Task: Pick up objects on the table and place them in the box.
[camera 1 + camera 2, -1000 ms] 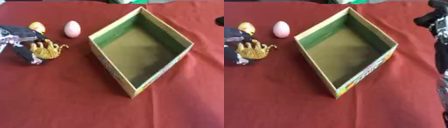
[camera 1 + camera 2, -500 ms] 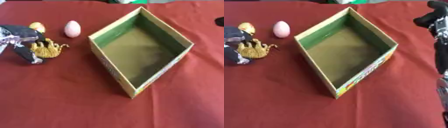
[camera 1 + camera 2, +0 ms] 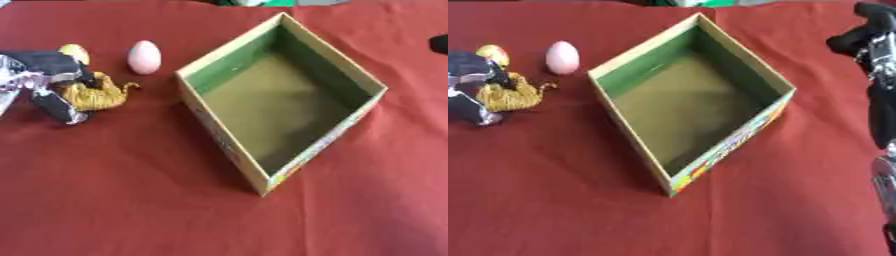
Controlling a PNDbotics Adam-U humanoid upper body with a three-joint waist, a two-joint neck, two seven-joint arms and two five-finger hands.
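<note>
Red table — box, pink egg, yellow toy.

The left hand is black with silver patches; the right hand is black with silver joints.

- The box is open on top, its inside free.
- Red table is bare in front of it.
- Pink egg stands near the box's left wall.
</note>
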